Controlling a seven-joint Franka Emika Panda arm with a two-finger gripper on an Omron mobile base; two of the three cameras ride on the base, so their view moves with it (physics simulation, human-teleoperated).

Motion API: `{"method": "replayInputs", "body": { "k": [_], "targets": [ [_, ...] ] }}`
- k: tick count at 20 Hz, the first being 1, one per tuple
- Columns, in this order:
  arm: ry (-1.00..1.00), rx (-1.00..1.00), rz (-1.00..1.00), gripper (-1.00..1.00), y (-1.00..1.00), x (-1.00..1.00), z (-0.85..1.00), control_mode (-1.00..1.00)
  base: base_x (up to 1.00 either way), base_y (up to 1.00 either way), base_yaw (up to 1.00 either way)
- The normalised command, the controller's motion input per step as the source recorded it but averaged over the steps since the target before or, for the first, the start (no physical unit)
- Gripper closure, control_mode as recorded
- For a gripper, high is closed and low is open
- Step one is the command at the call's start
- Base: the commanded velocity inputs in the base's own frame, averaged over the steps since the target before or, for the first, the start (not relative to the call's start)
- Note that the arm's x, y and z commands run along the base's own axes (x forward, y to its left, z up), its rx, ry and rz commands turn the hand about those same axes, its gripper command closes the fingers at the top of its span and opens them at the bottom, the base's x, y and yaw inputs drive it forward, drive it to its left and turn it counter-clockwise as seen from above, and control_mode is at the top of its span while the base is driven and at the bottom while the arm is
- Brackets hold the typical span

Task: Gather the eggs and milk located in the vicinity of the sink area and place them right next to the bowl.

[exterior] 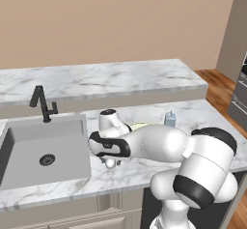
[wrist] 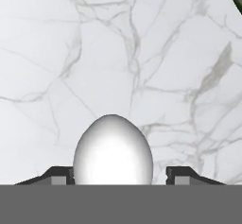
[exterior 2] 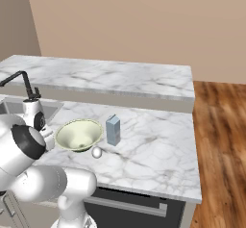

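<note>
One egg [wrist: 113, 150] between the open tips of the tool [wrist: 113, 173] on the marble bench [wrist: 71, 53], a second egg [exterior 2: 97, 152] laid beside the bowl [exterior 2: 79, 134], milk [exterior 2: 113, 130] stood just right of it

- We see a glossy, smooth white-grey oval egg [wrist: 113, 150] between the dark matt finger tips of the gripper [wrist: 113, 176].
- A second glossy white-grey egg [exterior 2: 97, 152] lies near the counter's front edge, just beside the bowl.
- The polished white marble counter [exterior 2: 153, 150] shows grey veins.
- The wide, pale cream-green bowl [exterior 2: 79, 134] looks smooth, ceramic-like.
- The pale blue-grey milk carton [exterior 2: 113, 130] looks matt, like paper.
- The grey rectangular sink basin [exterior: 46, 150] looks matt; its angular faucet [exterior: 42, 103] is black, slightly sheened.
- The glossy wooden floor [exterior 2: 221, 140] shows brown planks.
</note>
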Motion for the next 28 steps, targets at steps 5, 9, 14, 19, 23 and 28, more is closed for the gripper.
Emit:
{"method": "replayInputs", "body": {
  "k": [5,9,14,19,23,28],
  "targets": [
    [0.00,0.00,0.00,1.00,0.00,0.00,0.00,-1.00,0.00,0.00,0.00],
    [0.00,-0.06,-0.01,1.00,-0.09,-0.04,0.00,-1.00,0.00,0.00,0.00],
    [-0.07,-0.03,-0.07,1.00,-0.20,-0.14,0.01,-1.00,0.00,0.00,0.00],
    [-0.12,-0.04,-0.08,1.00,-0.21,-0.04,0.02,-1.00,0.00,0.00,0.00],
    [-0.12,-0.04,-0.07,1.00,-0.17,0.00,0.00,-1.00,0.00,0.00,0.00],
    [-0.08,-0.02,-0.05,1.00,-0.18,0.02,0.00,-1.00,0.00,0.00,0.00]
  ]
}}
